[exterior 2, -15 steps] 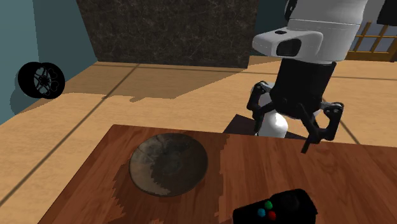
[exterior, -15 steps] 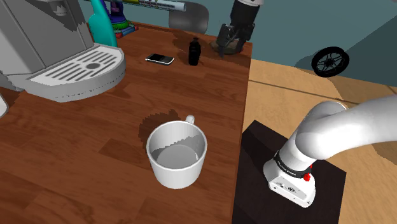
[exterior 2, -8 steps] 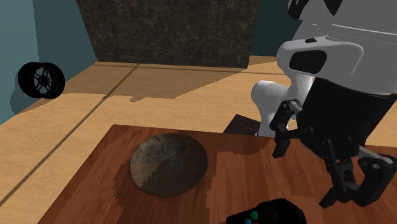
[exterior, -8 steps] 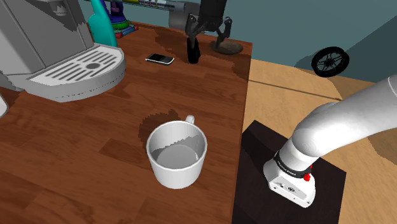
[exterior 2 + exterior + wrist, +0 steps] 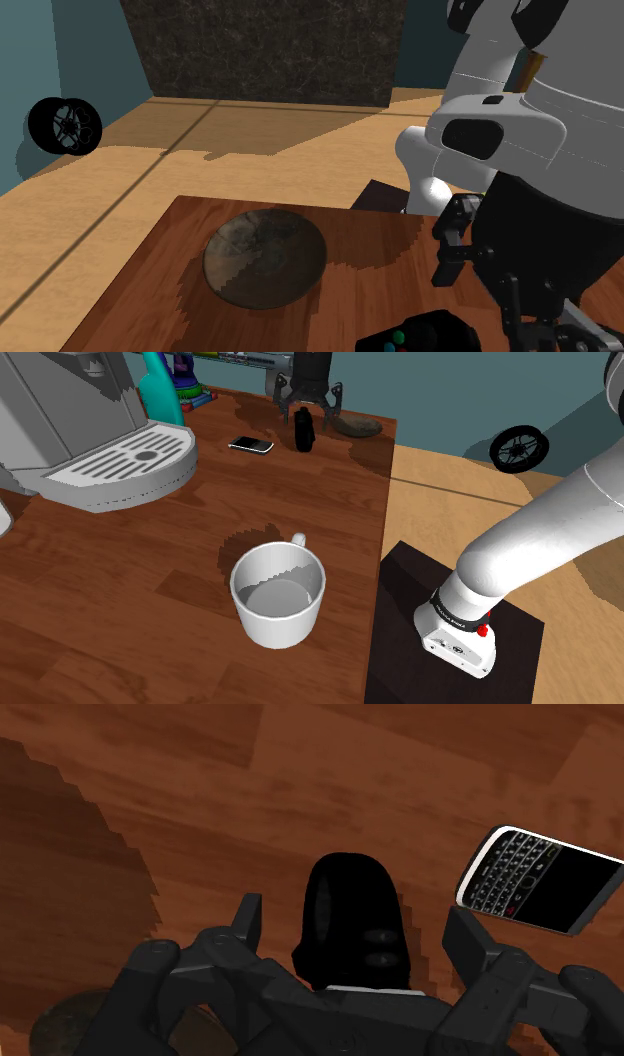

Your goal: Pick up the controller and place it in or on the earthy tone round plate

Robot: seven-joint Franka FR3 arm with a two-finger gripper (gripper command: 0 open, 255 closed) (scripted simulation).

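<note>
The controller [image 5: 304, 430] is a small black pad lying at the table's far end, with coloured buttons showing in the second exterior view [image 5: 418, 333]. My gripper [image 5: 303, 397] hangs open just above it. Seen from the wrist, the controller [image 5: 340, 894] lies between the two spread fingers [image 5: 247, 924], which do not touch it. The brown round plate [image 5: 265, 258] rests on the table beside the controller, toward the table's edge [image 5: 357, 427]. A sliver of that plate [image 5: 60, 1019] shows beside the gripper's body.
A black phone [image 5: 250, 445] lies on the controller's other side, close to one finger [image 5: 540, 879]. A white mug [image 5: 278, 592] stands mid-table. A grey coffee machine [image 5: 100, 432] and a teal bottle [image 5: 160, 387] fill the shoulder view's left. A wheel [image 5: 518, 449] lies on the floor.
The gripper has swung from over the plate toward the shoulder view's left and now hangs over the controller. It stays open. The controller has shifted a little; the plate has not moved.
</note>
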